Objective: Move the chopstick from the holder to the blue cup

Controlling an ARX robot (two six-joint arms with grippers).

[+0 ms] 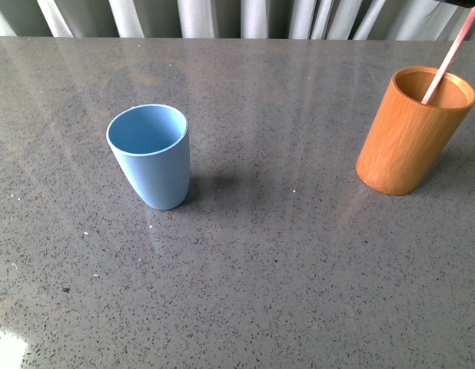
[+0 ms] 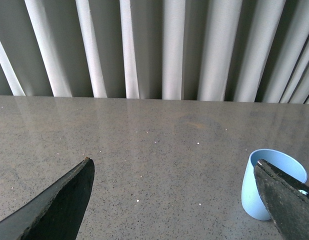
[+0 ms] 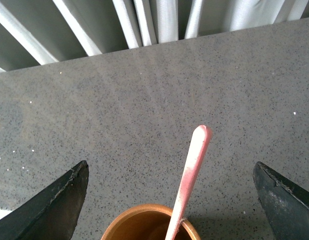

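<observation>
Pale pink and stiff, the chopstick [image 3: 192,170] leans in the holder [image 3: 144,227], its free end rising between the parted jaws of our right claw [image 3: 169,166]. We judge it light, thin and slippery, so pinch near its top. Our left claw [image 2: 173,161], also spread wide, has the blue cup [image 2: 267,187] beside one finger.

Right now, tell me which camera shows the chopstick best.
Right wrist view: the chopstick rises from the holder, tip included. Front view shows only its lower stretch, at the frame edge; left wrist view shows none of it.
</observation>
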